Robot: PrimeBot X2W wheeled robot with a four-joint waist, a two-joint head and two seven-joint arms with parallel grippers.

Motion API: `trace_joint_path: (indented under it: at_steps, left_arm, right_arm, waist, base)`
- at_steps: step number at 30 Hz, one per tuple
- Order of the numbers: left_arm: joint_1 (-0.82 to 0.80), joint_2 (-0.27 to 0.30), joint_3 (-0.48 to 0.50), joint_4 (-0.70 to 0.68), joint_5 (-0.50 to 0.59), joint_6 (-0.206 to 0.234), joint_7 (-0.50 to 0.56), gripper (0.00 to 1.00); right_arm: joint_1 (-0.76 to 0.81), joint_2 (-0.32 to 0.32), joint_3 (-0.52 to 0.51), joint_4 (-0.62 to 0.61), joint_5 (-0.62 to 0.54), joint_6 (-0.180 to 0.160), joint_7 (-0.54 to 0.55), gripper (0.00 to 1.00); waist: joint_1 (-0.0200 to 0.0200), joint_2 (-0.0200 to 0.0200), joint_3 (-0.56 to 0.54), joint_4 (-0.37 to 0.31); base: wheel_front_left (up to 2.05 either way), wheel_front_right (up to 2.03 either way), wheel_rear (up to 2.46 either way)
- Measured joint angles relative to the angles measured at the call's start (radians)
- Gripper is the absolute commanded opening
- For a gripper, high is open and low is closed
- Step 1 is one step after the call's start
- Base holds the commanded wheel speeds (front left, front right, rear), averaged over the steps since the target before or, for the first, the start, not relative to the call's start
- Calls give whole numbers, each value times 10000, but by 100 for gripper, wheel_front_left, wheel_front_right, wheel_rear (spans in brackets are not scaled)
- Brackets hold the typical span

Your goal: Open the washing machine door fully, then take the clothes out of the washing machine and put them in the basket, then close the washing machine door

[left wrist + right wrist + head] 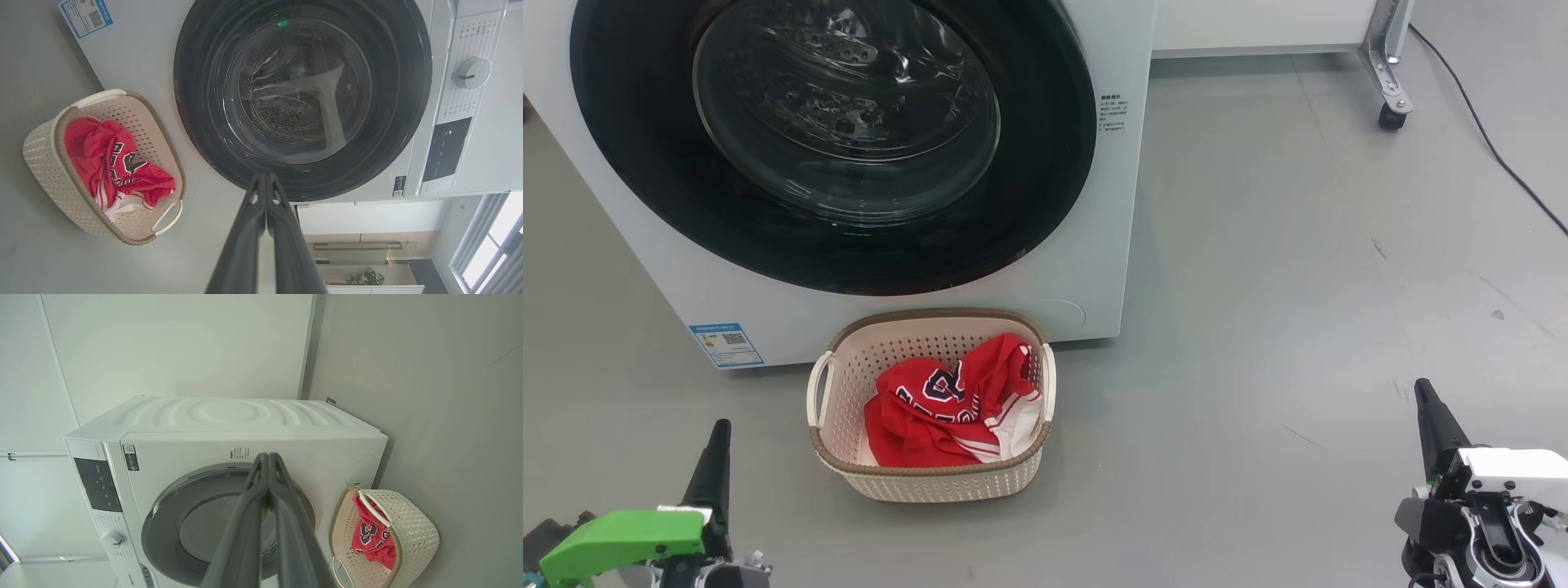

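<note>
The white washing machine (pixel 915 314) stands ahead with its black-rimmed round door (pixel 833 139) shut flat against the front; the steel drum shows through the glass. On the floor before it sits the cream basket (pixel 931 482) holding the red clothes (pixel 943 404). My left gripper (pixel 719 433) is at the lower left, shut and empty, well short of the basket. My right gripper (pixel 1423 390) is at the lower right, shut and empty. In the left wrist view the shut fingers (pixel 265 177) point at the door (pixel 302 98), the basket (pixel 49 163) to the left. The right wrist view shows the machine (pixel 229 424), door (pixel 204 526) and basket (pixel 412 526).
Grey floor spreads to the right of the machine. A metal leg on a castor (pixel 1390 114) and a black cable (pixel 1494 151) lie at the far right. A blue label (pixel 725 345) marks the machine's lower left corner.
</note>
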Motion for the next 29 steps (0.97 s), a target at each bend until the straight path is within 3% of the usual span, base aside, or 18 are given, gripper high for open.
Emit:
trace_joint_path:
  at_steps: [29]
  left_arm:
    - [-3,-6,27,-4,2,0,2,0]
  right_arm:
    - [-3,12,-33,0,-2,0,42,0]
  waist:
    - [0,0,2,0]
  base:
    - [0,0,0]
